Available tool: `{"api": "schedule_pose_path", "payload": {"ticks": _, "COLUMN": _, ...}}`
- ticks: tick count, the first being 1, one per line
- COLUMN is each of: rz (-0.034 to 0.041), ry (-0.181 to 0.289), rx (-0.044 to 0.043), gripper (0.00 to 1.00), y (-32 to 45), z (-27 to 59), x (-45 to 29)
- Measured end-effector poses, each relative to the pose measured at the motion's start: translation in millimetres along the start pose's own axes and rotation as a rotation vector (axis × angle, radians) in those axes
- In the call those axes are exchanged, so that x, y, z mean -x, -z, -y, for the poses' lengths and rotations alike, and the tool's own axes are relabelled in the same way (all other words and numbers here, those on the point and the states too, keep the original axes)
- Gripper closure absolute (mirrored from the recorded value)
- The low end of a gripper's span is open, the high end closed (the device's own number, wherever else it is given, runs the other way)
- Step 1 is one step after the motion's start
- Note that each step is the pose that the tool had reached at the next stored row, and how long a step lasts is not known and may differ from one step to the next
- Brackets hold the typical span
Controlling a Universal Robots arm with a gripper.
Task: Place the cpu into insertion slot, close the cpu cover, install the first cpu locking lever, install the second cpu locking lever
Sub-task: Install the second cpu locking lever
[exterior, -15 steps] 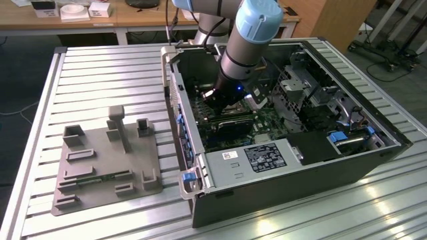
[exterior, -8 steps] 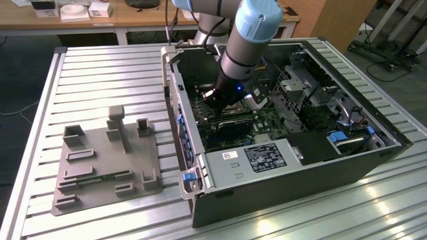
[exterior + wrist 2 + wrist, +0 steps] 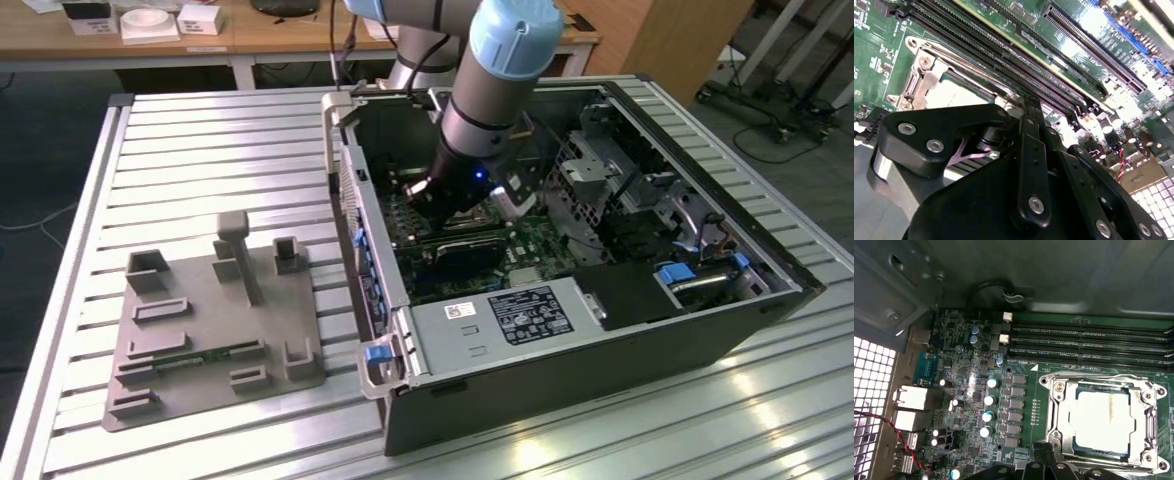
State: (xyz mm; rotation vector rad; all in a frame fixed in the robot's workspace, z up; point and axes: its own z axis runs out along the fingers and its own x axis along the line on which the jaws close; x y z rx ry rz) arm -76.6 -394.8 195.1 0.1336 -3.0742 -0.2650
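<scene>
cpu (image 3: 1102, 416): I see it seated in the insertion slot (image 3: 1061, 440).
cpu cover (image 3: 1144, 412): closed, framing it.
Memory slots (image 3: 1089, 342): beside the socket.

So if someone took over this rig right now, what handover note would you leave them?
Gripper: low inside the open computer case, just beside the insertion slot; fingers shut, holding nothing.
The cpu sits in the slot.
The cpu cover lies closed around it, with the chip showing through its window.
Done: cpu placed, cover down.
Left: I can't tell whether either locking lever is latched, so check both.
</scene>
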Motion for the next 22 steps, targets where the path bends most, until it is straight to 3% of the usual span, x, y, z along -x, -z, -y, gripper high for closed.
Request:
{"api": "schedule_pose_path", "payload": {"ticks": 15, "rz": 0.0003, "ry": 0.0, "rx": 0.0001, "gripper": 0.9, "y": 24.1, "z": -7.9, "x": -0.8}}
{"api": "schedule_pose_path", "payload": {"ticks": 22, "rz": 0.0004, "ry": 0.0, "rx": -0.0005, "gripper": 0.9, "y": 24.7, "z": -8.1, "x": -0.9}}
